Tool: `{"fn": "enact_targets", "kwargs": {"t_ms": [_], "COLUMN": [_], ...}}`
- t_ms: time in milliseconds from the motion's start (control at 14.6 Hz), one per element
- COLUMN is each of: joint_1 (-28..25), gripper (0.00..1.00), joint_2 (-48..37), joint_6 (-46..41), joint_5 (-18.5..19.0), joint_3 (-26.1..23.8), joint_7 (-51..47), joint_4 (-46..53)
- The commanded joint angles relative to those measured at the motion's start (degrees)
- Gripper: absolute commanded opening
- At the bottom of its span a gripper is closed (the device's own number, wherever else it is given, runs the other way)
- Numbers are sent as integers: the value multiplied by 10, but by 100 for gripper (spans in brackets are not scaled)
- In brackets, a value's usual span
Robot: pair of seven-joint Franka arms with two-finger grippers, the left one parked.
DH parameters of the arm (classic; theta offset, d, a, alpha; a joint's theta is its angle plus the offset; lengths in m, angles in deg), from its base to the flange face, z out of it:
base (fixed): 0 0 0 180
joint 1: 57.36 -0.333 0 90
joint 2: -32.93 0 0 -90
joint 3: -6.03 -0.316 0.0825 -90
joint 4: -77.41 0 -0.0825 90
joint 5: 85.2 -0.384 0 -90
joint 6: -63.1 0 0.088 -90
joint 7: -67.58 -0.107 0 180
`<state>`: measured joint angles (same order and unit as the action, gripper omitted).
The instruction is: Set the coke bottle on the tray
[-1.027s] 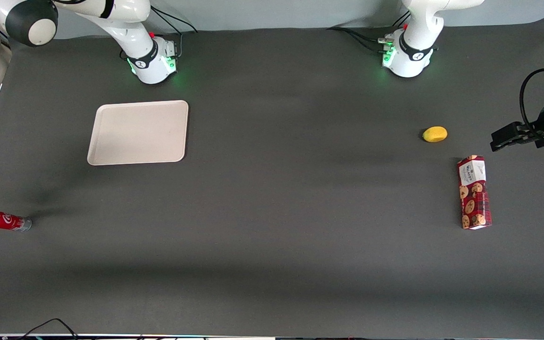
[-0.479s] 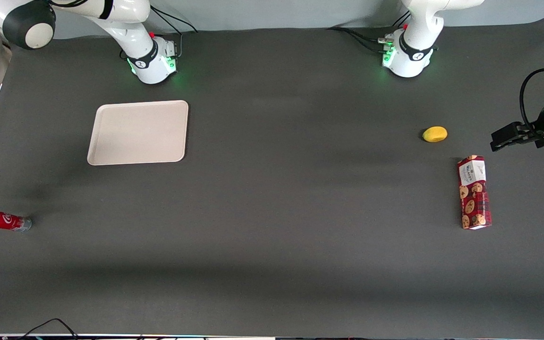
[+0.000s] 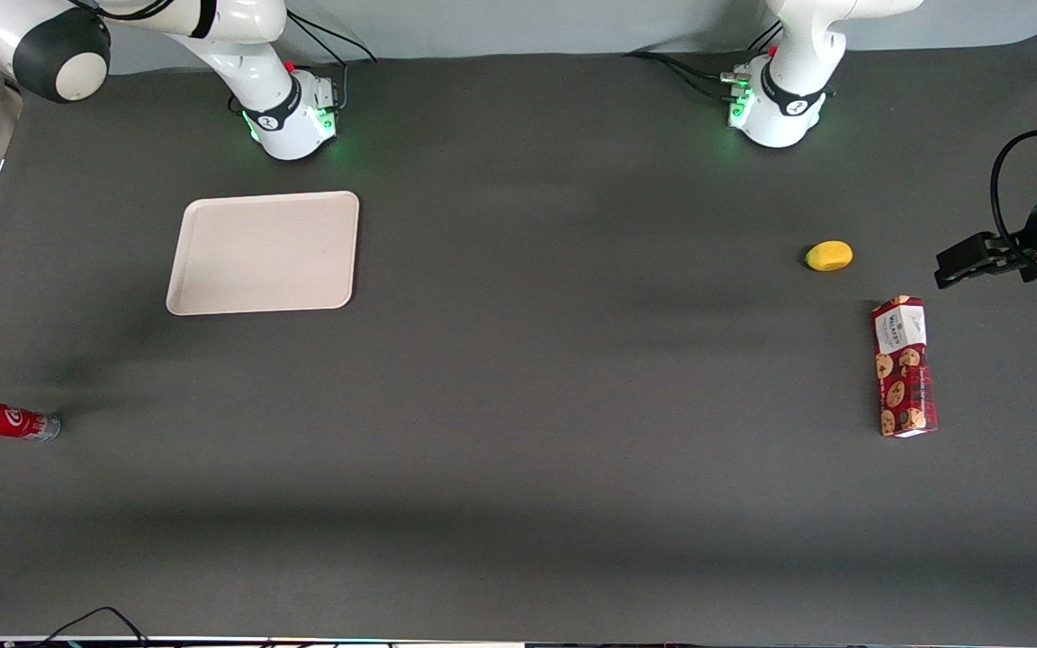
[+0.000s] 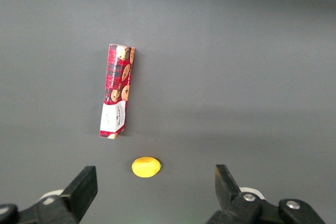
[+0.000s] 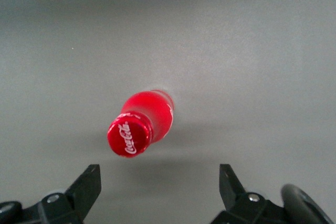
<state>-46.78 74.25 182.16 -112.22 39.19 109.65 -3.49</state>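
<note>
While it stands upright on the dark grey table cloth (image 3: 518, 432), the small slim red coke bottle with white script logo (image 3: 0, 420) sits at the working arm's end of the table, its red cap (image 5: 129, 137) facing the wrist camera and its silvery-grey base on the cloth. Directly above the bottle hangs the black two-finger gripper (image 5: 159, 188), of which only a dark edge shows at the border of the front view. Its 2 fingers (image 5: 86, 184) are spread wide, with much more space between them than the bottle's width, and nothing is held; the cap lies clear of both fingertips. The flat rectangular cream-white tray with rounded corners and a low raised rim (image 3: 264, 253) lies farther from the front camera than the bottle, well apart from it, near the working arm's white base (image 3: 292, 117). Toward the parked arm's end of the table lie 2 further items: a long red cookie box with biscuit pictures (image 3: 904, 365), flat on its side, and a small yellow lemon-shaped fruit (image 3: 828, 256) near it, farther from the front camera.
</note>
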Motion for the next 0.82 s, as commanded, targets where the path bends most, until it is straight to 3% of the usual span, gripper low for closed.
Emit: {"fn": "enact_targets", "kwargs": {"t_ms": [0,753], "joint_1": [-1,1], "gripper": [100,100], "joint_2": [21,39], "joint_6": [-1,-4], "joint_5": [-16,-38], "joint_3": [6,6], "joint_7": [-3,0], "joint_4": [36,44]}}
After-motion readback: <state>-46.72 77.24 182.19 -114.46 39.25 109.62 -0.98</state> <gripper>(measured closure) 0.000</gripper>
